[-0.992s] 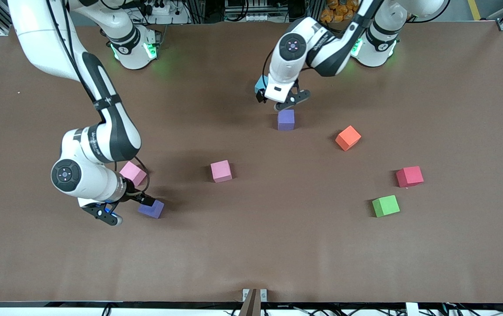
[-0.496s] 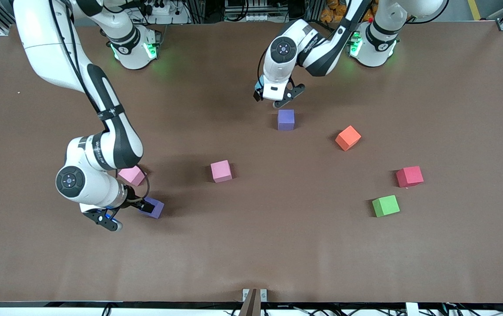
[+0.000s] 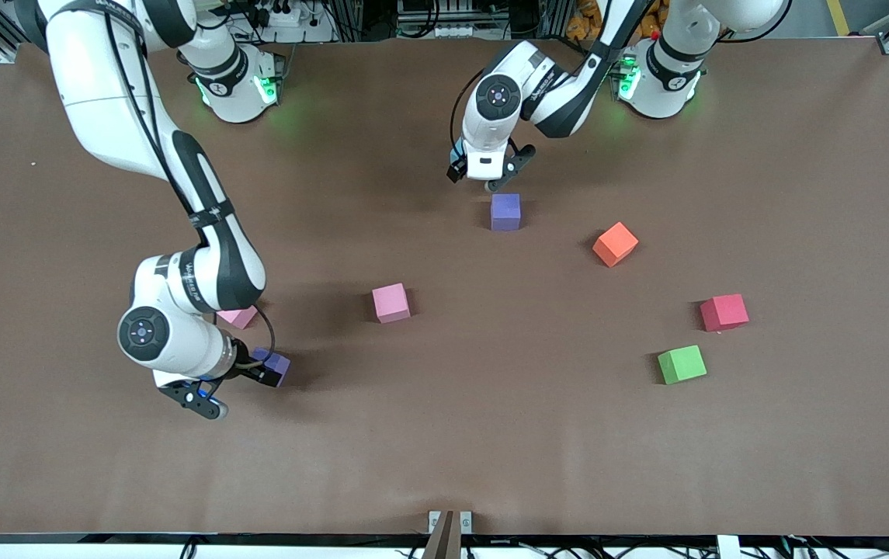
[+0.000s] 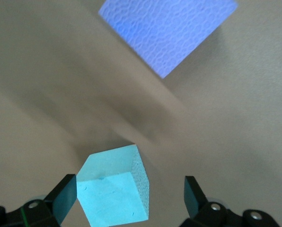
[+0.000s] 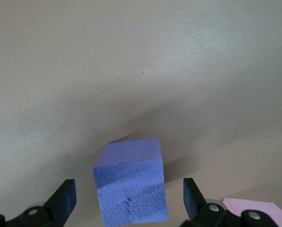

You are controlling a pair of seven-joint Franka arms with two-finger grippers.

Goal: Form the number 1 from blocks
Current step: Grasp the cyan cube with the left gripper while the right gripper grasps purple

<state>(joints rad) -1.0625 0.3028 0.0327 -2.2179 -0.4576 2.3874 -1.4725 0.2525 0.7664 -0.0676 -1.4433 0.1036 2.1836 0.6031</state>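
Note:
My left gripper [image 3: 483, 177] is open over a light blue block [image 4: 113, 189], which lies on the table between its fingers with a gap on each side. One purple block [image 3: 505, 212] sits just nearer the front camera than that gripper. My right gripper [image 3: 236, 387] is open with the other purple block [image 3: 277, 365] between its fingers [image 5: 65, 196], untouched. Beside it a pink block [image 3: 239, 316] is partly hidden by the right arm. A second pink block [image 3: 391, 303] lies mid-table. An orange block [image 3: 615, 244] lies toward the left arm's end.
A red cube [image 3: 724, 312] and a green cube [image 3: 682, 364] sit toward the left arm's end, nearer the front camera than the orange block. The brown table [image 3: 491, 435] is bare along its front edge.
The right hand has drifted toward the front camera and closer over its purple block. The left hand has come down toward the light blue block, off the other purple block. Both stay open.

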